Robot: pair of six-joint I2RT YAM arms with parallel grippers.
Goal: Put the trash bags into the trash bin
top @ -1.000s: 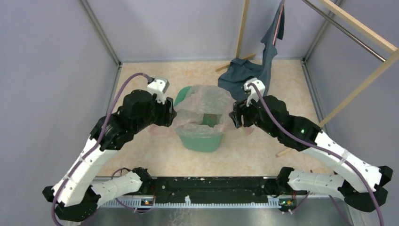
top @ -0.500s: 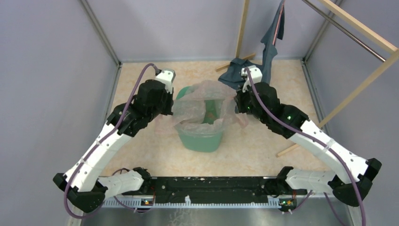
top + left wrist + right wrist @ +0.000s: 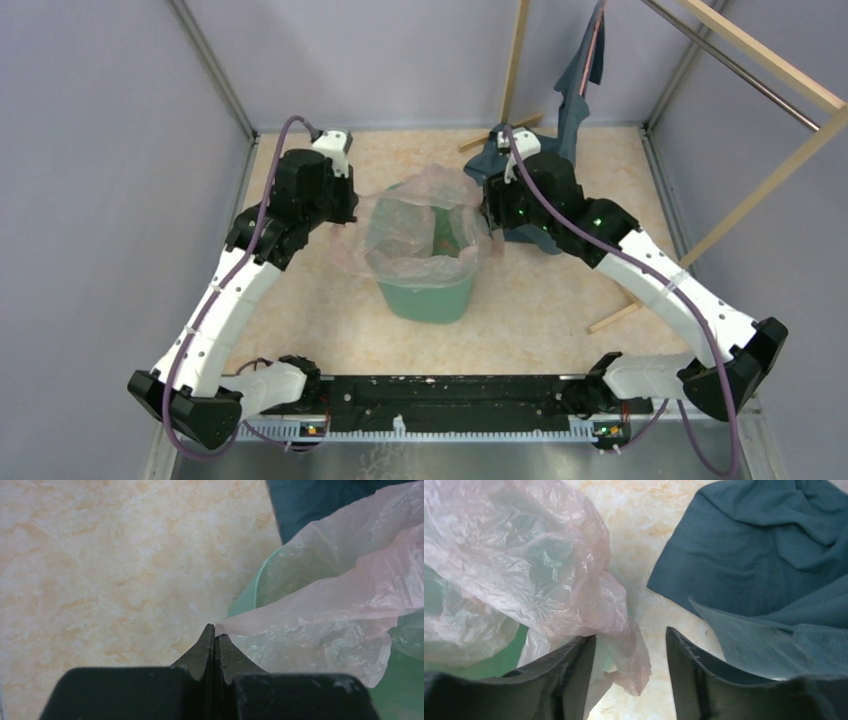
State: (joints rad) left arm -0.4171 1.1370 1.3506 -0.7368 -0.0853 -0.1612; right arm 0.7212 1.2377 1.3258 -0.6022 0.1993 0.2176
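The mint-green trash bin (image 3: 428, 297) stands mid-table, with the pale-pink trash bag (image 3: 420, 225) draped over its mouth and hanging partly inside. At the bin's left side my left gripper (image 3: 348, 213) is shut. In the left wrist view its tips (image 3: 215, 626) pinch a corner of the bag (image 3: 340, 595) just off the bin's rim (image 3: 248, 592). My right gripper (image 3: 488, 215) is at the bin's right side, open. In the right wrist view a loose flap of the bag (image 3: 626, 650) hangs between its fingers (image 3: 576, 667), ungripped.
A dark blue-grey cloth (image 3: 520, 160) lies right behind the right gripper and hangs from a wooden rack (image 3: 760, 180) at the back right. It fills the right of the right wrist view (image 3: 764, 555). A wooden strut (image 3: 620, 318) rests on the table at right. Grey walls enclose the table.
Both arms have moved toward the back along the bin's sides. The left gripper has shut on the bag's corner. The right gripper has stayed open, leaving the bag's edge loose.
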